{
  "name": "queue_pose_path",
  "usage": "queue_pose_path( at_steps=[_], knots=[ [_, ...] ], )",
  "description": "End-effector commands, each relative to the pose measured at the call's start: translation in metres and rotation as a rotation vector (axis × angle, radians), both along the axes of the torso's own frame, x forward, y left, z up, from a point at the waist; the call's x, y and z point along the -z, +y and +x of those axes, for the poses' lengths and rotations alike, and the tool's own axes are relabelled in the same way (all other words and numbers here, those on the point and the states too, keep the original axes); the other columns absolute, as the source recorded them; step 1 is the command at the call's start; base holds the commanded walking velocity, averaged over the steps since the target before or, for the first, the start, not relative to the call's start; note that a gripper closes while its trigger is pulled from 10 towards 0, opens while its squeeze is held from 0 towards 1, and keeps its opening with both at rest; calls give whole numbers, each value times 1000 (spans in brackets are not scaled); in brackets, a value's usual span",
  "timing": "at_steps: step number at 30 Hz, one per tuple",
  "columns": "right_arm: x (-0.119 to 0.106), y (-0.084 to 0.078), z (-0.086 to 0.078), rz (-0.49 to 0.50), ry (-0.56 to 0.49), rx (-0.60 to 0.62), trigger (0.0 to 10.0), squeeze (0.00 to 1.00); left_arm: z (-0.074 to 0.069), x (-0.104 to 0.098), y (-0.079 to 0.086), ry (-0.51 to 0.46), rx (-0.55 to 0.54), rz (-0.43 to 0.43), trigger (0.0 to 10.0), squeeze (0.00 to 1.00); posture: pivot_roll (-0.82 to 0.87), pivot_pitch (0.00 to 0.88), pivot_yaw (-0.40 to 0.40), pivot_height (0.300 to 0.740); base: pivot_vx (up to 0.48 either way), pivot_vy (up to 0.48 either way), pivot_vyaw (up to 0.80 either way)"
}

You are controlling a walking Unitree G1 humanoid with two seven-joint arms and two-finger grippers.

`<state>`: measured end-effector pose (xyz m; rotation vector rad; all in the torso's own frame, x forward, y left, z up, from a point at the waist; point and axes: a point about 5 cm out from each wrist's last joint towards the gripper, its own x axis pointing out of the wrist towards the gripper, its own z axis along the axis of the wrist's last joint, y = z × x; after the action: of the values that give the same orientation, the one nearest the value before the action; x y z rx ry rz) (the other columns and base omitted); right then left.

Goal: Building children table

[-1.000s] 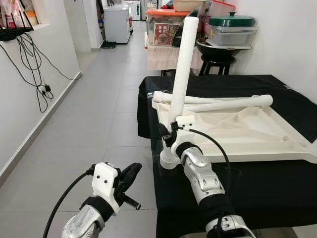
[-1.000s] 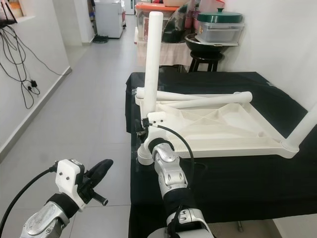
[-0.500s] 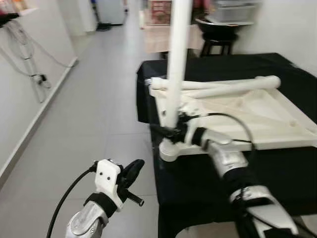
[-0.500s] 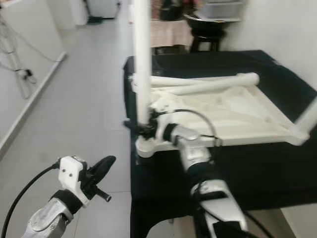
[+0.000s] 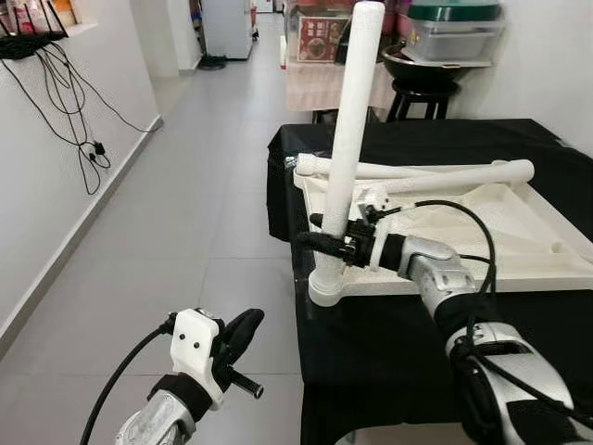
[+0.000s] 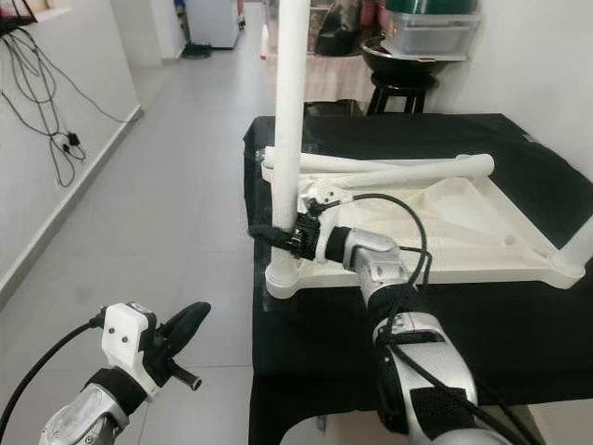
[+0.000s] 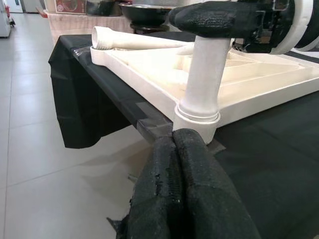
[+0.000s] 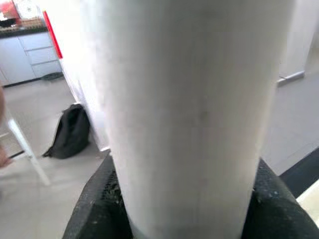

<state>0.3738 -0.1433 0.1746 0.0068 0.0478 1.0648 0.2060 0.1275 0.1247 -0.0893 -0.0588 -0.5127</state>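
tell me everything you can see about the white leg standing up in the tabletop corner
The white leg is a long, smooth round tube that looks like plastic, standing nearly upright with a slight lean. Its foot sits in a round collar socket at the near corner of the upside-down white tabletop, which lies on a black cloth. The right gripper clamps it low down, fingers on both sides.

White table leg (image 5: 352,139) stands upright in upturned white tabletop's (image 5: 519,241) corner socket.
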Motion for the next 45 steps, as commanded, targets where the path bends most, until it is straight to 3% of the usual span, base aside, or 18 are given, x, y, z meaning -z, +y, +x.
queue_pose_path(
  at_steps=[1, 2, 4, 7, 9, 10, 11, 15, 22, 23, 25, 26, 32, 33, 34, 35, 44, 45],
  knots=[
    [11, 0, -4, 19, 37, -21, 0, 0, -1, 2, -1, 16, 5, 17, 10000, 0, 88, 0, -22, 740, 0, 0, 0],
    [11, 0, -4, 19, 37, -21, 0, 0, -1, 2, -1, 16, 5, 17, 10000, 0, 88, 0, -22, 740, 0, 0, 0],
    [36, -11, -17, 9, 51, 59, 0, 0, -2, 3, -1, 19, 7, 17, 10000, 0, 72, 0, -27, 740, 0, 0, 0],
    [61, -10, -24, -53, 115, 244, 0, 0, -2, 4, 0, 21, 8, 16, 10000, 0, 66, 0, -31, 740, 0, 0, 0],
    [87, -6, -29, -183, 128, 607, 0, 0, -2, 4, 2, 22, 8, 17, 10000, 0, 50, 0, -24, 740, 0, 0, 0],
    [87, -6, -29, -183, 128, 607, 0, 0, -2, 4, 2, 22, 8, 17, 10000, 0, 50, 0, -24, 740, 0, 0, 0],
    [107, 10, -50, -215, 147, 764, 0, 0, 0, 4, 3, 22, 10, 17, 10000, 0, 46, 0, -13, 740, 0, 0, 0],
    [115, 30, -70, -187, 180, 788, 0, 0, 2, 4, 4, 21, 14, 19, 10000, 0, 34, 0, 3, 740, 0, 0, 0],
    [100, 46, -55, -165, 156, 768, 0, 0, 5, 3, 4, 18, 27, 25, 10000, 0, 36, 0, -2, 740, 0, 0, 0],
    [88, 54, -47, -145, 131, 722, 10000, 0, 6, 3, 3, 15, 23, 23, 10000, 0, 42, 0, -6, 740, 0, 0, 0],
    [81, 59, -43, -106, 121, 671, 10000, 0, 7, 3, 3, 12, 19, 22, 10000, 0, 42, 0, -6, 740, 0, 0, 0],
    [78, 60, -43, -112, 112, 685, 10000, 1000, 7, 3, 3, 12, 19, 22, 10000, 0, 44, 0, -7, 740, 0, 0, 0],
    [51, 63, -31, -4, 66, 539, 10000, 1000, 6, 3, 3, 11, 15, 21, 10000, 0, 51, 0, -10, 740, 0, 0, 0],
    [41, 61, -26, 17, 35, 440, 10000, 773, 6, 2, 3, 10, 15, 21, 10000, 0, 53, 0, -11, 740, 0, 0, 0],
    [34, 59, -22, 28, 14, 374, 10000, 773, 6, 2, 3, 10, 15, 21, 10000, 0, 53, 0, -11, 740, 0, 0, 0],
    [29, 56, -20, 18, -10, 302, 10000, 0, 6, 2, 3, 9, 16, 20, 10000, 0, 56, 0, -13, 740, 0, 0, 0],
    [16, 40, -8, -117, -23, 28, 10000, 0, 5, 2, 1, 8, 15, 21, 10000, 0, 77, 0, -22, 740, 0, 0, 0],
    [16, 40, -8, -118, -14, -1, 3333, 0, 5, 2, 1, 7, 13, 20, 10000, 0, 91, 0, -32, 740, 0, 0, 0]
  ],
)
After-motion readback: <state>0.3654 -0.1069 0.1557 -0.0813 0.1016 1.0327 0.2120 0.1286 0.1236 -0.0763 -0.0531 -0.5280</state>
